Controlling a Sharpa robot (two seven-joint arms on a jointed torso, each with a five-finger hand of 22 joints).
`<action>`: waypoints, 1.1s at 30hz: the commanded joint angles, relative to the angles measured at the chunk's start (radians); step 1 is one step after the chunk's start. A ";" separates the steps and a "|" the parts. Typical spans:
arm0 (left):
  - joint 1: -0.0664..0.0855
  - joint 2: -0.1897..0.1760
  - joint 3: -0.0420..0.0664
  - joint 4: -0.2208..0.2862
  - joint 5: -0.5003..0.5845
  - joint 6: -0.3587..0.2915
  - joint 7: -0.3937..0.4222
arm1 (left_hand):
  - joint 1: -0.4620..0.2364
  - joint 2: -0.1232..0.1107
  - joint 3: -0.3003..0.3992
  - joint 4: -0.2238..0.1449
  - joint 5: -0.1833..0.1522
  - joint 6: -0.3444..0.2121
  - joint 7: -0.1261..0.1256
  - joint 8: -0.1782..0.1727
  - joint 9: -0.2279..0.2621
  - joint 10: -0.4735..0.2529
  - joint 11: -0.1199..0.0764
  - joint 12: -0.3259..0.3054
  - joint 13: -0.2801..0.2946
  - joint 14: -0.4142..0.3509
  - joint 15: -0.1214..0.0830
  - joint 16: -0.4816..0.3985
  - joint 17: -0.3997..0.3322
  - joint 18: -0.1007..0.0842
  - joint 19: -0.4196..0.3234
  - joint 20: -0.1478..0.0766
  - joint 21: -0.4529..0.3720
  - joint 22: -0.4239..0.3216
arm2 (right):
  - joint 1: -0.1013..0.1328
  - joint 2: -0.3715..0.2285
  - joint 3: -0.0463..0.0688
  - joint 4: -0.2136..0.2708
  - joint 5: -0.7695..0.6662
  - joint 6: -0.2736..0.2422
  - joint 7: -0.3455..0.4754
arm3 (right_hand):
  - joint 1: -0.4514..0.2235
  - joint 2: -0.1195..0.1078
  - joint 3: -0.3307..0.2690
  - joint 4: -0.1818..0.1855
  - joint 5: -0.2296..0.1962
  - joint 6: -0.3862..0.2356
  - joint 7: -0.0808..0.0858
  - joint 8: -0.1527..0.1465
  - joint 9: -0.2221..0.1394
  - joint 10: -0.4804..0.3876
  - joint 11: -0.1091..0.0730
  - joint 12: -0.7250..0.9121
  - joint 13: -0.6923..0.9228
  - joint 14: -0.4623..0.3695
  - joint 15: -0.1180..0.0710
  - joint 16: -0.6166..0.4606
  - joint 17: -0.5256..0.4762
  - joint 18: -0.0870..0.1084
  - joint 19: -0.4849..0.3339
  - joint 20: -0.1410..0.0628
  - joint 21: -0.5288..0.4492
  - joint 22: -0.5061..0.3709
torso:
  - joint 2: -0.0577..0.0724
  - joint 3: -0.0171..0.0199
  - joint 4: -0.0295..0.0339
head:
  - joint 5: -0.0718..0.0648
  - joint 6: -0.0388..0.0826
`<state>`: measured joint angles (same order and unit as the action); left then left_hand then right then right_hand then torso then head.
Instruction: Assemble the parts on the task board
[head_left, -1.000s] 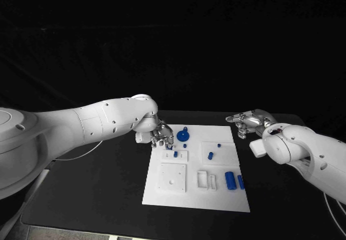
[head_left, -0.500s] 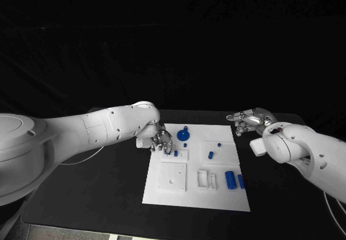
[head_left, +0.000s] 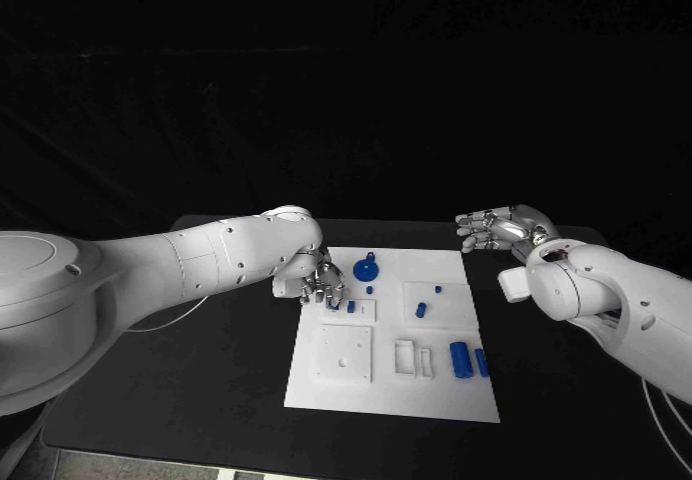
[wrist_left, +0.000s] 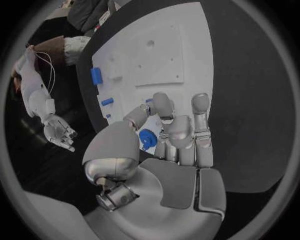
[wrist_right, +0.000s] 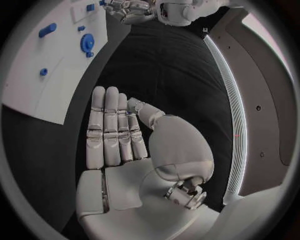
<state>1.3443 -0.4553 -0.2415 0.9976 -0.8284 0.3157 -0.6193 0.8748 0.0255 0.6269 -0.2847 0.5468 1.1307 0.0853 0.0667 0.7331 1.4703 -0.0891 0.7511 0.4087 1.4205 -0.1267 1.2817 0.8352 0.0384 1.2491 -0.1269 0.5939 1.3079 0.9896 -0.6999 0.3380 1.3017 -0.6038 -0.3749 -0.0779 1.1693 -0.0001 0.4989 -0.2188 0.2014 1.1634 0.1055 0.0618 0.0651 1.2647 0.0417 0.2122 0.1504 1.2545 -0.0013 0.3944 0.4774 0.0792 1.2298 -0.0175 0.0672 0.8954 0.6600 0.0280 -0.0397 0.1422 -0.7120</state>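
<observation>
Two hands over a black table (head_left: 216, 370). Left hand (head_left: 315, 278): fingers curled down at the task board (head_left: 389, 385)'s far left corner, beside a round blue part (head_left: 366, 270); whether it grips anything, cannot tell. Right hand (head_left: 498, 228): fingers straight, side by side, holding nothing, off the board's far right corner.

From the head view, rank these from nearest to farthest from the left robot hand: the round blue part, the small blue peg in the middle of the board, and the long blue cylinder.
1. Round blue part: at the board's far edge, just beside the left robot hand.
2. Small blue peg: mid-board, toward the right side.
3. Long blue cylinder: near the board's front right corner, farthest.
</observation>
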 joint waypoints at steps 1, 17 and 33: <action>-0.003 0.007 0.001 -0.007 -0.012 0.028 0.008 | -0.002 0.006 0.003 -0.002 0.003 0.216 -0.131 0.002 0.281 0.042 -0.014 0.005 -0.002 0.007 0.000 0.000 0.000 0.008 0.006 -0.002 0.000 0.018 | 0.001 0.002 0.000 0.000 0.057 -0.002 0.087 | 0.004 0.002 -0.002 -0.002 0.007 -0.008 0.003 0.001 0.000 0.034 0.007 -0.079 -0.087 0.009 0.016 -0.082 -0.080 0.013 -0.031 0.015 0.001 -0.098 | 0.000 0.0002 0.0012 | -0.001 -0.003; -0.016 0.026 0.001 -0.052 -0.010 0.057 0.007 | -0.004 0.008 0.006 -0.002 0.003 0.215 -0.131 0.002 0.283 0.042 -0.013 0.005 -0.003 0.007 0.000 -0.001 0.000 0.008 0.005 -0.002 0.000 0.018 | 0.002 0.005 0.000 0.002 0.097 0.002 0.133 | -0.013 -0.018 0.050 0.031 0.044 -0.067 0.029 0.001 -0.002 -0.050 0.054 -0.153 -0.092 -0.016 0.084 -0.331 -0.408 0.023 -0.124 0.092 0.013 -0.639 | 0.000 0.0001 0.0010 | -0.004 -0.003; -0.021 0.032 0.001 -0.070 -0.014 0.057 0.019 | -0.006 0.010 0.006 -0.002 0.001 0.213 -0.130 0.001 0.286 0.042 -0.013 0.004 -0.004 0.006 0.000 -0.003 -0.002 0.008 0.004 -0.002 0.000 0.017 | 0.002 0.006 0.000 0.009 0.097 -0.007 0.119 | -0.018 -0.026 0.075 0.031 0.104 -0.073 0.032 0.001 -0.002 -0.055 0.057 -0.153 -0.092 -0.019 0.090 -0.331 -0.409 0.023 -0.127 0.093 0.067 -0.763 | 0.000 0.0000 0.0014 | -0.013 0.000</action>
<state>1.3253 -0.4273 -0.2411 0.9290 -0.8381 0.3591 -0.6158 0.8675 0.0267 0.6290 -0.2861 0.5448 1.1308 0.0853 0.0649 0.7370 1.4699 -0.0876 0.7511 0.4067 1.4203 -0.1264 1.2817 0.8336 0.0384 1.2490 -0.1269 0.5938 1.3075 0.9916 -0.6952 0.3380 1.3078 -0.5104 -0.3814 0.0309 1.1493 -0.0200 0.5705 -0.1874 0.3023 1.0969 0.1363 0.0617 0.0642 1.2185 0.1001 0.0643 0.0598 1.2339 0.0829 0.0656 0.0700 0.0927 1.1024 0.0752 0.1313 0.1358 0.6599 0.0277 -0.0389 0.1310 -0.7120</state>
